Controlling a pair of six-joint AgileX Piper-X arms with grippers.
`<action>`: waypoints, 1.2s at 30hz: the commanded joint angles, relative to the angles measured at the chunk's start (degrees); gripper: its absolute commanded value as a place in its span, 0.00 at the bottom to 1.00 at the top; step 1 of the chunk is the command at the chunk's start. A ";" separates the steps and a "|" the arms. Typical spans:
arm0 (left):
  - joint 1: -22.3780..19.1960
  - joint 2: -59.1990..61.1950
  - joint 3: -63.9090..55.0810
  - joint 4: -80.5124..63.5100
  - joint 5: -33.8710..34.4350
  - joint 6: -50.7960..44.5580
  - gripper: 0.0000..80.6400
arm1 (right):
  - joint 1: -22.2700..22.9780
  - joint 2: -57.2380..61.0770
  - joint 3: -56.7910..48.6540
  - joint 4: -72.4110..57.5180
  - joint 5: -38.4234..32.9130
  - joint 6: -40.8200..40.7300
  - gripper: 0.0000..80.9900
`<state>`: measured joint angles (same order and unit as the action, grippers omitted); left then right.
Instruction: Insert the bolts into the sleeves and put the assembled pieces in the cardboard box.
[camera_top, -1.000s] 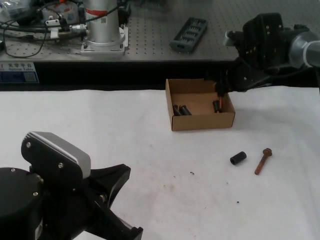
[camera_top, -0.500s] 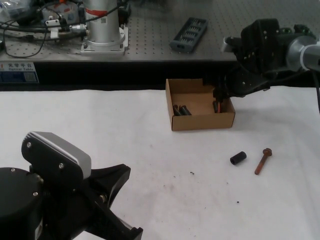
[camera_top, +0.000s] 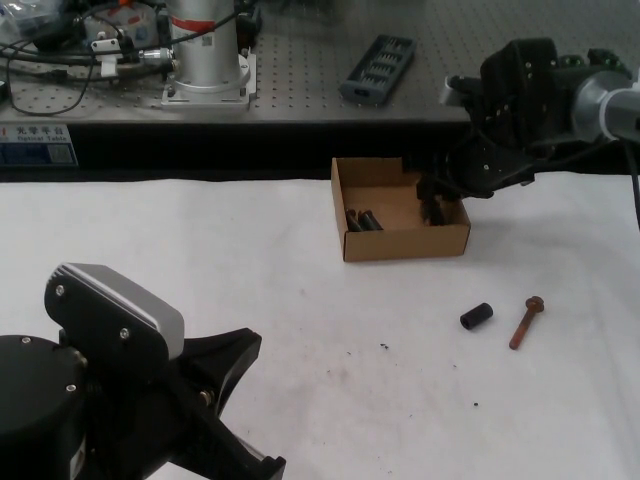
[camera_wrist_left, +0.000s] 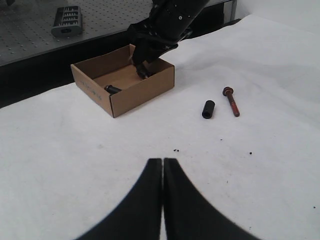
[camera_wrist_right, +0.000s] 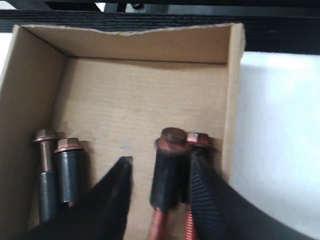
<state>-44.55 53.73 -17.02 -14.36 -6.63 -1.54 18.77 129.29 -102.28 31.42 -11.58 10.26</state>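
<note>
OK, right gripper (camera_wrist_right: 161, 157) sits in the cardboard box (camera_wrist_right: 150, 45), jaws apart around an assembled piece (camera_wrist_right: 169, 172). Lift straight up so nothing snags. Left gripper (camera_wrist_left: 163, 162) jaws together; sleeve (camera_top: 476, 316) and bolt (camera_top: 526, 321) loose on the worktop (camera_top: 200, 260).

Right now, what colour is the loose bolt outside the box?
The bolt is coppery red-brown, clearest in left wrist view.

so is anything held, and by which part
Nothing: the right gripper stands open around an assembled piece in the cardboard box; the left gripper is shut, empty.
</note>
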 joint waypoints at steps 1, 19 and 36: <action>-0.13 -0.02 -0.13 -1.23 -0.69 0.37 0.01 | 0.10 -0.36 -0.88 -0.41 -1.01 0.04 0.38; -0.13 -0.02 -0.13 -1.23 -0.69 0.60 0.01 | 1.81 -6.96 -4.43 4.05 -6.53 0.20 0.35; -0.13 -0.02 -0.13 -1.23 -0.69 0.16 0.01 | 2.03 -18.58 -2.16 35.60 3.38 -7.58 0.35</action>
<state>-44.55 53.73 -17.02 -14.36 -6.63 -1.54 21.03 112.43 -104.30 64.79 -8.26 3.76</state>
